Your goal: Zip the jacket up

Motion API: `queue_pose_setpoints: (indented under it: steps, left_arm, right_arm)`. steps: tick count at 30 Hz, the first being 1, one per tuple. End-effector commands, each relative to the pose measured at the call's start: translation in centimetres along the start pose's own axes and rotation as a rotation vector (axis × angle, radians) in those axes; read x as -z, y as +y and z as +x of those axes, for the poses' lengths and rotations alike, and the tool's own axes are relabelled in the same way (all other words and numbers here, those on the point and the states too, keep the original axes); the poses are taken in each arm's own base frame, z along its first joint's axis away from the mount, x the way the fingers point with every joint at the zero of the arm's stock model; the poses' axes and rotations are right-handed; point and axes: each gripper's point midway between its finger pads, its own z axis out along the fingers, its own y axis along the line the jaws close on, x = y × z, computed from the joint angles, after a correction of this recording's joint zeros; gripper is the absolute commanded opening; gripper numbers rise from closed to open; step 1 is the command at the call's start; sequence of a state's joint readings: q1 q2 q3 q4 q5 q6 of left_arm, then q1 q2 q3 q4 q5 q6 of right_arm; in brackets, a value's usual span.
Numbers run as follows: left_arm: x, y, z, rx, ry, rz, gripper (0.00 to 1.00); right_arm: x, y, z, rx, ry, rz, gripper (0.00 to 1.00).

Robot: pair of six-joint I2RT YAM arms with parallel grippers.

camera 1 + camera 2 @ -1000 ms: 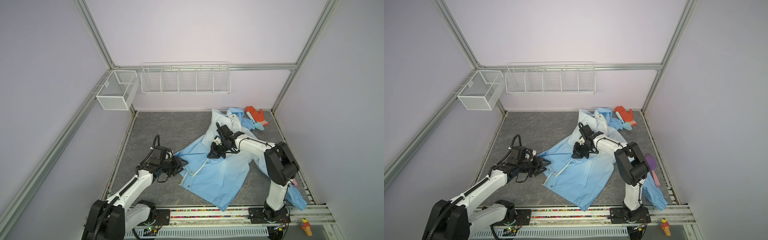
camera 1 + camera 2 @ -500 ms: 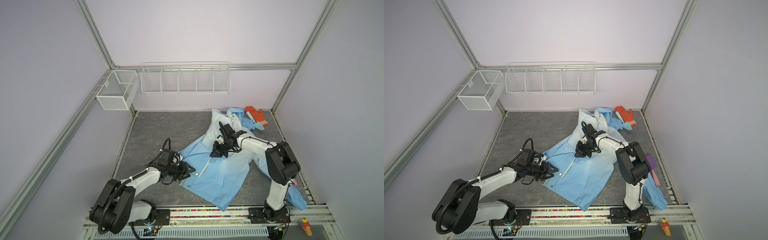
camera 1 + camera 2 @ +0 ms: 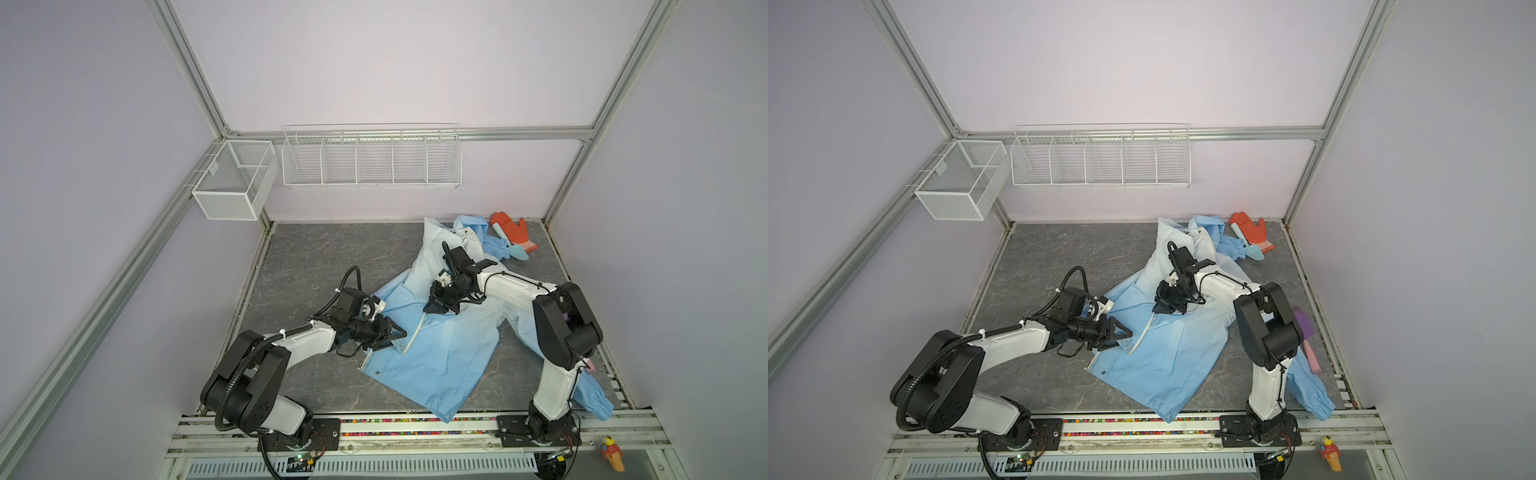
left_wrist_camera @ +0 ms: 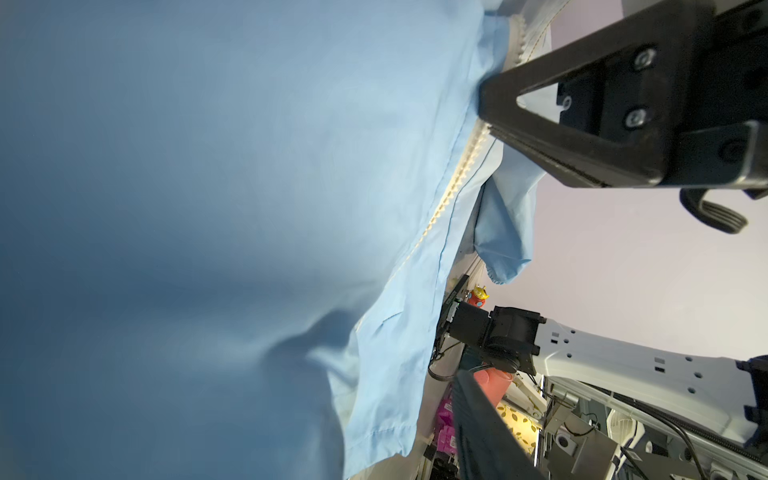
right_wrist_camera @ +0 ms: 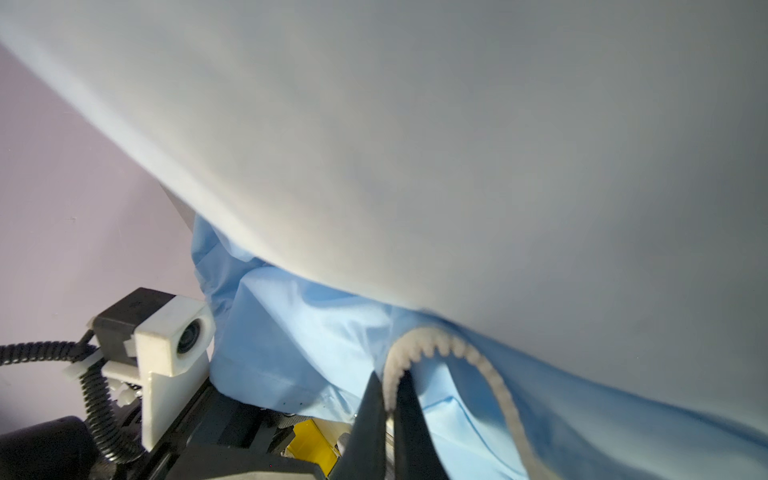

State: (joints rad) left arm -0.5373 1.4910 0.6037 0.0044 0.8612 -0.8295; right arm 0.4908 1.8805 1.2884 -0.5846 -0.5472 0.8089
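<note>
Left gripper [image 3: 392,338] advanced onto jacket [image 3: 440,361].

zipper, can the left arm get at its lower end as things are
Probably yes: the left gripper is open right at the zipper, one finger by its teeth, nothing between; the right gripper pinches it further up.

Orange glove [image 3: 512,232]; wire rack [image 3: 371,166].
</note>
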Motion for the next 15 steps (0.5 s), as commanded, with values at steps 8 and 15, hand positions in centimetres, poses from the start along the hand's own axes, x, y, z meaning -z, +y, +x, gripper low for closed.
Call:
queue_pose_setpoints:
  steps: [8, 15]
  left_arm:
    - [-1.6, -0.1, 0.6, -0.068, 0.101, -0.019, 0.44]
    - [-2.3, 1.1, 2.3, -0.065, 0.176, -0.063, 0.48]
  right_arm:
    - [1.2, 0.4, 0.3, 0.011, -0.003, -0.006, 0.08]
    - [1.4, 0.6, 0.2, 0.015, -0.010, -0.009, 0.07]
